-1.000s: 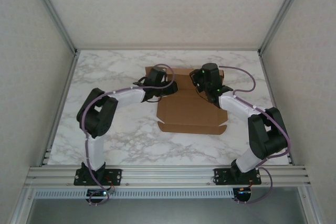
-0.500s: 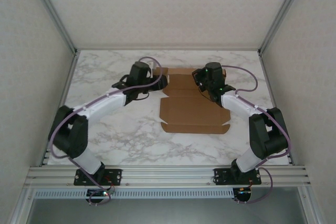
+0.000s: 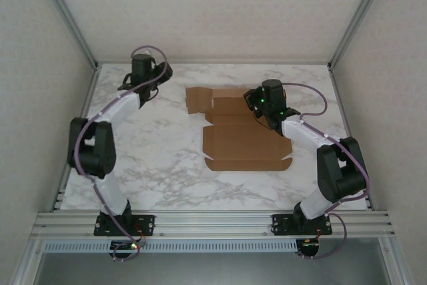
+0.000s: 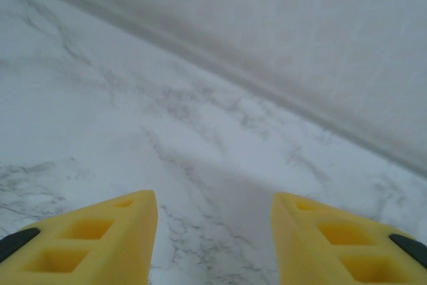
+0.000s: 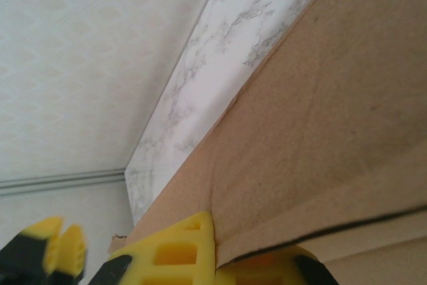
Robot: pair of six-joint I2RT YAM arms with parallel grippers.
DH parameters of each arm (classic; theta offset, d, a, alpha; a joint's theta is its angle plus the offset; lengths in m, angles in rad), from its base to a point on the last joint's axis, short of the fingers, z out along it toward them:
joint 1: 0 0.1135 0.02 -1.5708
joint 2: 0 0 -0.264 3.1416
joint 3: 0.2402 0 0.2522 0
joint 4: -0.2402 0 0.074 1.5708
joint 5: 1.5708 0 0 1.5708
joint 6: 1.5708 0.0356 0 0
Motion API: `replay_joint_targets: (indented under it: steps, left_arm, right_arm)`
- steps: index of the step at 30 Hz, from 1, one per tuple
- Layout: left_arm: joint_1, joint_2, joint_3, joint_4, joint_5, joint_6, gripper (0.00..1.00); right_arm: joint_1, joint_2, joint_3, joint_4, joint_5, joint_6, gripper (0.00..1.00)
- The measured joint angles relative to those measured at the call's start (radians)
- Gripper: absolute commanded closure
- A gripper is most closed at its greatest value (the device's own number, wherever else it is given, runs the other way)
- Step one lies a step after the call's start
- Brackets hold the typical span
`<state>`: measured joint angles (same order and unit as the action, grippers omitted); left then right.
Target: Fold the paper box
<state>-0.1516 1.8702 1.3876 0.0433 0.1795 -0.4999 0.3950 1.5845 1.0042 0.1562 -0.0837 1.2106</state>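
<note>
Here's the picture: the right gripper (image 5: 220, 253) is clamped right down, and from its wrist camera it looks to have a thin edge of the paper box (image 3: 241, 139) nipped between its yellow fingers (image 5: 170, 251), brown card running away from the hand up and across the view. So the right hand is sitting on the work, at the far right part of the sheet. The left gripper (image 4: 213, 199) is a different story: jaws roughly half apart, nothing between them, bare marble table (image 3: 153, 158) under the pads, and it's out near the far left corner, well apart from the cardboard. From that left hand the box lies off to its right and back toward the arm bases, with its broad panels stretched left to right across the table and stacked one behind another. The closest bit of card to the left hand is the loose flap (image 3: 197, 100) poking out at the sheet's far left corner. That's the relation to watch, I'd say: the right arm is the anchor, and any fold on the left side means the empty left hand must travel rightward to that flap, coming in along the panels' long edges rather than across them.
</note>
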Motion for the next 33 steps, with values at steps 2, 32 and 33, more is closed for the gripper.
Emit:
replay_joint_targets:
  steps: [2,32,33]
  left_arm:
    - [-0.014,0.055,0.010,-0.026,0.007,0.027,0.51]
    - [-0.243,-0.034,-0.272,0.115,0.216,0.264,0.47]
    - [-0.249,-0.043,-0.280,0.118,0.215,0.259,0.47]
  right_arm:
    - [0.000,0.000,0.000,-0.002,0.000,-0.008,1.00]
    - [-0.008,0.000,0.027,-0.057,-0.026,-0.041,1.00]
    - [-0.007,0.000,0.027,-0.061,-0.026,-0.041,1.00]
